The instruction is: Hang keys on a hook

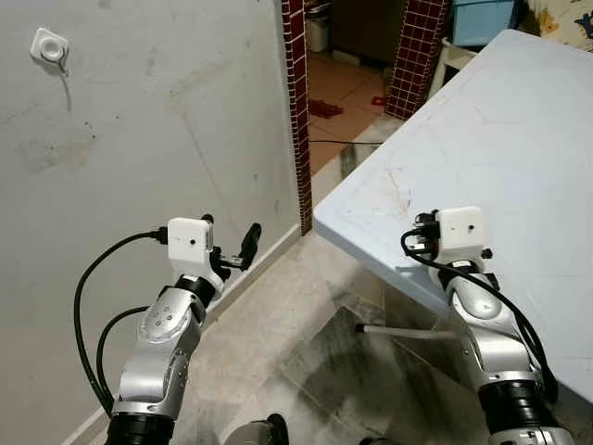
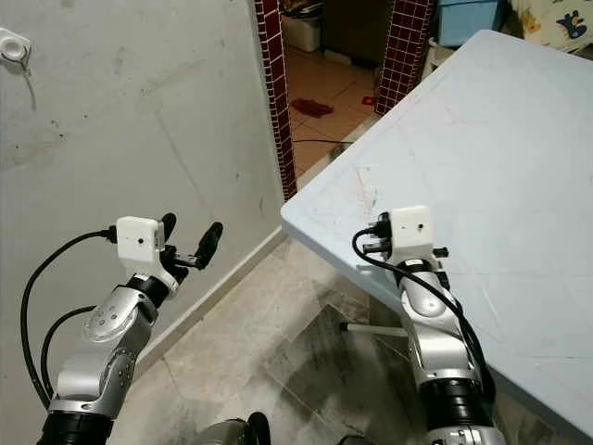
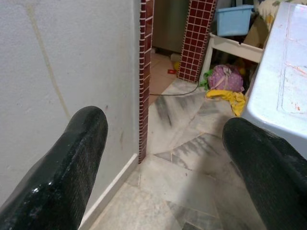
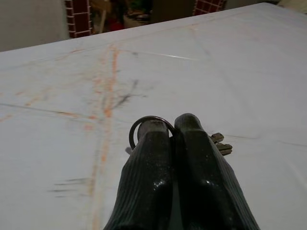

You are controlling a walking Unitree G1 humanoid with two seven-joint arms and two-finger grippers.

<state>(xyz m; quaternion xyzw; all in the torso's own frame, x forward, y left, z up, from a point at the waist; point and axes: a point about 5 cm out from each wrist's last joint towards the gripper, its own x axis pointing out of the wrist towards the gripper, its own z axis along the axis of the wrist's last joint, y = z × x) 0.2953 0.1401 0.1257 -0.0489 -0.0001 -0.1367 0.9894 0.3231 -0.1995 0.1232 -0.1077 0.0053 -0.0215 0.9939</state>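
Observation:
A small white hook (image 1: 49, 46) is fixed high on the grey wall to my left, with a thin cord hanging below it. In the right wrist view my right gripper (image 4: 172, 122) is shut just above the pale tabletop. A metal key ring (image 4: 146, 124) pokes out at its fingertips, and the keys (image 4: 221, 143) stick out beside one finger. In the eye views that wrist's white camera box (image 1: 460, 234) hides the fingers over the table's near corner. My left gripper (image 1: 230, 236) is open and empty above the floor, well below the hook and near the wall's corner.
The pale blue table (image 1: 519, 139) takes up the right side, its corner toward me. Red-tiled pillars (image 1: 295, 111) frame a doorway ahead. On the floor beyond lie a purple bag (image 3: 224, 76) and a yellow cloth (image 3: 232, 99). A marble floor (image 1: 306, 352) lies between wall and table.

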